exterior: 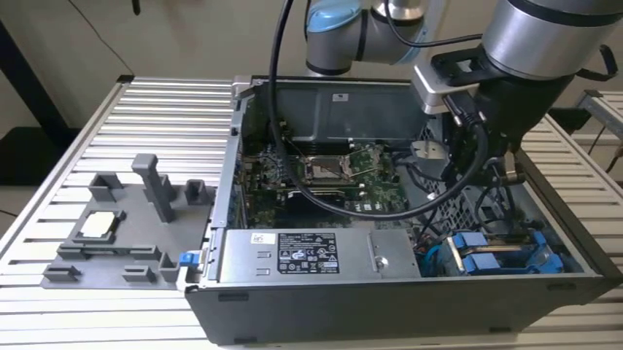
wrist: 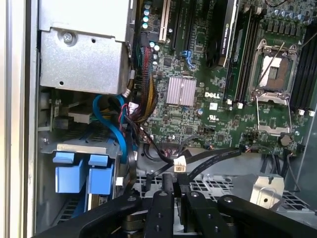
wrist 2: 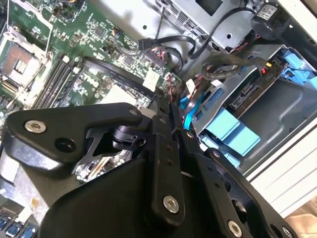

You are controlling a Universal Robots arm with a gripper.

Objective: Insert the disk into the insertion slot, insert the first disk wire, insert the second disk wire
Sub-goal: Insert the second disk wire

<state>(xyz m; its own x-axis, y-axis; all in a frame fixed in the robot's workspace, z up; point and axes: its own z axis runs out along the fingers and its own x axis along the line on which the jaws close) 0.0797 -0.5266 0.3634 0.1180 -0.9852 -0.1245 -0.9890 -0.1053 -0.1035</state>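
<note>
Two blue carriers [exterior: 498,255] side by side at the corner of the open computer case [exterior: 389,310], on the exterior view's right, just beside the silver power-supply box [exterior: 311,255]. Above them the arm [exterior: 530,36], reaching down into the case, with a black cable looped over the green motherboard [exterior: 336,175]. Beside the case, on the slatted table [exterior: 146,109], a grey fixture tray [exterior: 127,233].

In the second wrist view, gripper [wrist 2: 170,113] over the motherboard's edge, jaws closed on the end of a black wire [wrist 2: 124,72] bearing a white tag. Near the fingertips, seemingly the disk [wrist 2: 243,98], already seated in the insertion slot [wrist 2: 282,106] of the grey cage, pale blue carrier plastic against it.

In the first wrist view, jaws again pinched on the tagged wire. Blue carrier fronts set in their bays close by. From beneath the power-supply box, a blue wire [wrist: 106,106] curling down toward them.
</note>
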